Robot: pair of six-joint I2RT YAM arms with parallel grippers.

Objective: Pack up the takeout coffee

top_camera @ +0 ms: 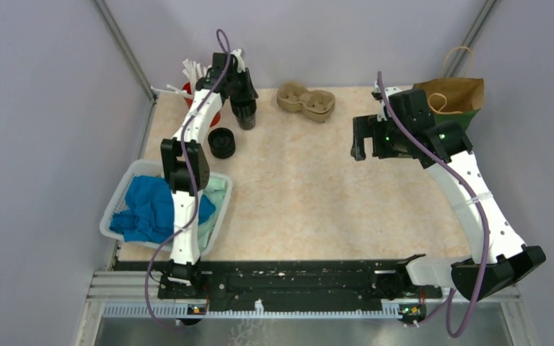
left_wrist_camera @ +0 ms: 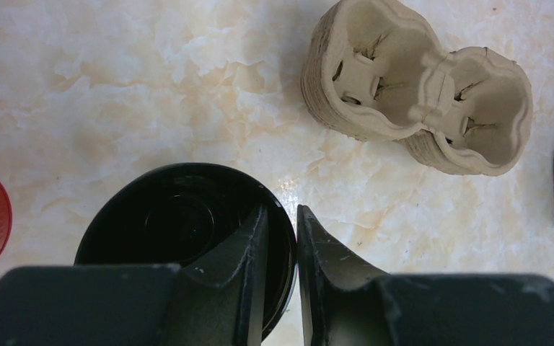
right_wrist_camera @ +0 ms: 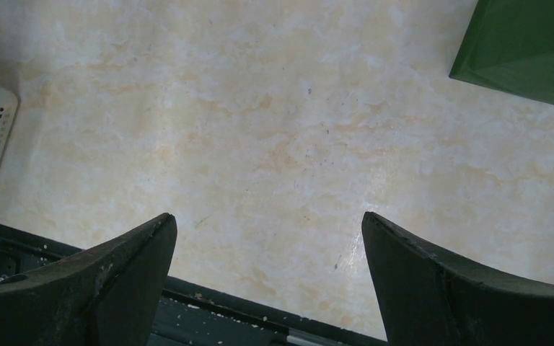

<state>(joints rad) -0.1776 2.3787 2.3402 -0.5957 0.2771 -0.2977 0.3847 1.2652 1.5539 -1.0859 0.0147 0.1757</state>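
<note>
Two claws to report. My left claw (left_wrist_camera: pixel 282 210) is reached out to the far left part of the desk (top_camera: pixel 296 187) and is closing on the takeout coffee (left_wrist_camera: pixel 180 223). Its fingers are almost together and closing on the right side of the cup's rim, one finger over the top and the other outside the wall.

From the left wrist camera the cup is a glossy black circle with fainter rings inside it. I cannot tell whether that is a lid or the open inside of the cup. From overhead it shows as a small dark tapered body right under the claw, and I cannot tell whether it is touching the desk.

The red cup (top_camera: pixel 190 91) of white sticks stands just to its left. The brown pulp tray (left_wrist_camera: pixel 418 94), with both wells vacant, lies well apart to its right.

A second squat, round black piece (top_camera: pixel 221 142) sits on the desk a little nearer to me. I cannot make out whether it is a lid or another cup.

My right claw (right_wrist_camera: pixel 268 216) hangs over bare desk on the right side with its fingers spread wide, gripping nothing. A brown paper bag (top_camera: pixel 462 92) stands in the far right corner behind it, green (right_wrist_camera: pixel 526 50) on the outside.

A white basket (top_camera: pixel 126 187) holding blue cloth (top_camera: pixel 148 209) sits at the near left.
</note>
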